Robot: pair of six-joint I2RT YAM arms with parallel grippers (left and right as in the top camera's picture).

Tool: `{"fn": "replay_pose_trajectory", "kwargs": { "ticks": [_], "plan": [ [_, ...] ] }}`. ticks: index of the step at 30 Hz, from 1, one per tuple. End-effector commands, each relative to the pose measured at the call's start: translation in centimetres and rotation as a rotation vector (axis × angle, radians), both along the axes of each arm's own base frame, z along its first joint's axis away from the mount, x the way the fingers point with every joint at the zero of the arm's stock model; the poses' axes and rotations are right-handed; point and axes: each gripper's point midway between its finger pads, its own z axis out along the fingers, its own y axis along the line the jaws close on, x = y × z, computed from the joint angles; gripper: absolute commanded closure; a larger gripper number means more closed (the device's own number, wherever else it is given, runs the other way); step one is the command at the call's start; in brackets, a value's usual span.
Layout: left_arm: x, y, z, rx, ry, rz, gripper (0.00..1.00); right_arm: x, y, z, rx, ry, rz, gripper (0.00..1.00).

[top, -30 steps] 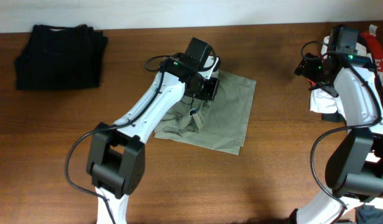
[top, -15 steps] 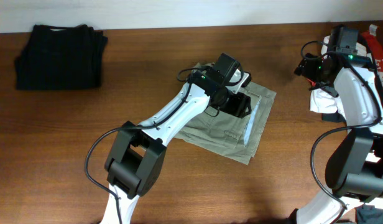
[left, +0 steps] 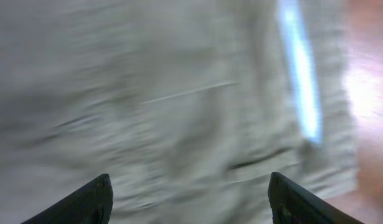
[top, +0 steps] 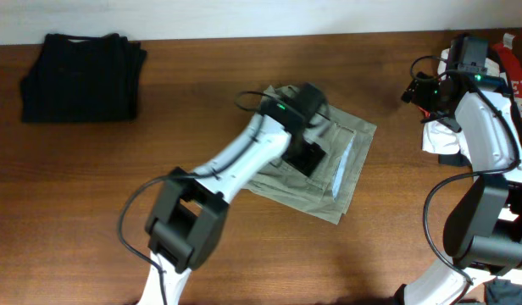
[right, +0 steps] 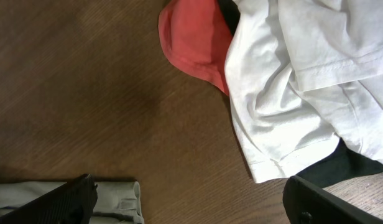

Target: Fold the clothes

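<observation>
The clothes (top: 347,180), pale khaki-green shorts, lie folded on the wooden table a little right of centre, with a lighter lining strip showing along the right edge. My left gripper (top: 308,157) hangs just over them, open. In the left wrist view the blurred fabric (left: 179,93) fills the frame, and nothing sits between the two dark fingertips (left: 95,200). My right gripper (top: 420,93) is open over bare table at the far right, apart from the shorts. The right wrist view shows one corner of the shorts (right: 117,202) near its left fingertip.
A black folded garment (top: 83,76) lies at the back left. A heap of white cloth (right: 291,93) and red cloth (right: 194,40) sits at the table's right edge beside my right arm, seen as a heap (top: 507,85) from overhead.
My left gripper swung right, carrying a flap of the shorts over into a fold. It then opened, let go of the cloth and drew back slightly left. The right arm has not moved.
</observation>
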Motion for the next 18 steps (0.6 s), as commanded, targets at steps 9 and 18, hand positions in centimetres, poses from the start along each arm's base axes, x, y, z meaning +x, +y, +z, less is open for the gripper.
{"fn": "replay_pose_trajectory", "kwargs": {
  "ticks": [9,18],
  "plan": [
    [-2.2,-8.5,-4.4,0.0,-0.158,-0.093,0.18,0.2,-0.2,1.1,-0.016,-0.025,-0.006,0.01],
    [-0.8,-8.0,-5.7,0.05,-0.214,-0.067,0.79,0.2,-0.2,1.1,-0.016,-0.025,-0.006,0.01]
  ]
}}
